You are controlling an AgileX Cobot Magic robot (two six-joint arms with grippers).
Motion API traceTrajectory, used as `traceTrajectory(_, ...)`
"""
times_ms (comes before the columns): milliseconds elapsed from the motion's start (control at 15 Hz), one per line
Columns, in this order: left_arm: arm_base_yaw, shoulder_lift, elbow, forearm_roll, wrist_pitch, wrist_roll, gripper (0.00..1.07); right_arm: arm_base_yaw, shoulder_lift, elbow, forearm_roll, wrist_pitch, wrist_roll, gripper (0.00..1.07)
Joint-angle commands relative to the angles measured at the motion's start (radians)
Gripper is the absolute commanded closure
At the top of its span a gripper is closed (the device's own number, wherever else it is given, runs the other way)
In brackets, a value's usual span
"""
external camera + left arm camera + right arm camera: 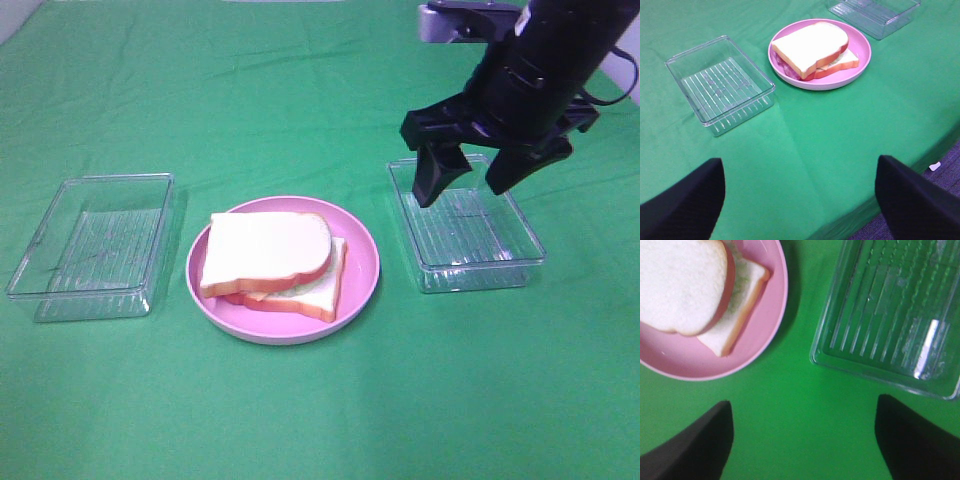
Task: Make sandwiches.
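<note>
Showing the assembled sandwich on the round pink plate, which sits on the green-covered bench between two clear plastic trays. The top bread slice lies skewed over the bottom slice, so that one corner of the lower slice sticks out; a thin edge of pale green and reddish filling shows between them in the wrist views. The left tray and the right tray both appear empty of ingredients. The right gripper hangs above the right tray with its fingers spread apart and nothing between them. The left gripper is out of the overhead view; its own camera shows two dark fingertips wide apart, holding nothing, near the bench edge and well apart from the plate.

Judged from this layout, stacking looks complete or nearly so, and the step in hand is clearing the right arm away from the work. To do it well, the arm should rise before travelling sideways, so the open fingers clear the tray walls and do not drag the light tray. If squaring the top slice is wanted, approach from straight above and press gently at its middle: a sideways nudge would probably slide the slice off the slippery filling or push the plate.
</note>
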Motion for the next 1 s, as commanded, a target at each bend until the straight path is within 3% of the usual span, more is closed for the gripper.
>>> traceTrajectory(67, -0.004, -0.006, 0.002, -0.007, -0.008, 0.002, 0.29, -0.003, -0.134, 0.120, -0.033, 0.011, 0.008, 0.33)
traceTrajectory(333, -0.004, -0.006, 0.002, -0.007, -0.008, 0.002, 0.29, -0.003, -0.372, 0.332, -0.060, 0.038, 0.010, 0.33)
traceTrajectory(533, -0.004, -0.006, 0.002, -0.007, -0.008, 0.002, 0.29, -0.003, -0.649, 0.537, -0.067, 0.065, 0.006, 0.33)
traceTrajectory(800, -0.004, -0.006, 0.002, -0.007, -0.008, 0.004, 0.29, -0.003, -0.976, 0.713, -0.119, 0.113, -0.002, 0.34)
traceTrajectory(1000, -0.004, -0.006, 0.002, -0.008, -0.008, 0.004, 0.29, -0.003, -1.209, 0.719, -0.122, 0.144, -0.056, 0.34)
